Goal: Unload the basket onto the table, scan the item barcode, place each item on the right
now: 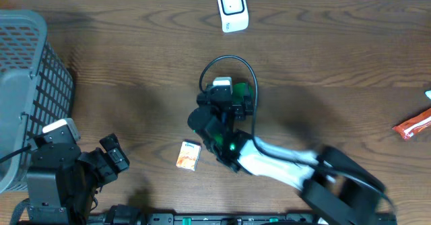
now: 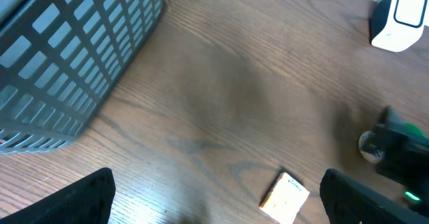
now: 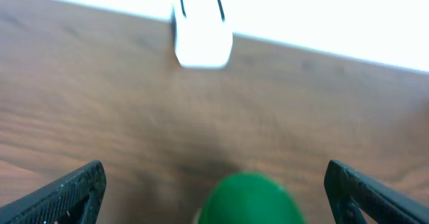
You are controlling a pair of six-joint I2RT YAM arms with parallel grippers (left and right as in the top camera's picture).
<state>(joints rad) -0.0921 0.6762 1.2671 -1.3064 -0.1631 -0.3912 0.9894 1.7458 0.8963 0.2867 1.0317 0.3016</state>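
Worktop (image 1: 337, 56): dark wood-grain surface carrying all entries below

Surroundings
- White scanner (image 1: 232, 8), upright at the far edge, centre; bare wood between it and the right pincer
- Small orange-and-white box (image 1: 189, 155), lying flat near the front edge, between the two arms, touching neither
- Red packet (image 1: 412, 125), at the right-hand edge, well apart from both arms; a white scrap just beyond it, cut off by the frame
- Black cable looping over the right arm's wrist

Containers
- Grey mesh basket (image 1: 27, 63), far left, beside the left arm; contents cannot be made out

Pincers
- Right pincer (image 3: 214, 169): reaching to mid-worktop, pointed at the scanner; jaws spread wide, released. Green item (image 3: 248, 198) sits between the fingers (image 3: 67, 190), blurred, clear of both, on or just over the wood, short of the scanner
- Left pincer (image 2: 218, 177): held above the front-left part of the worktop; jaws fully spread, grasping nothing, with bare wood between them and the box just ahead to the right
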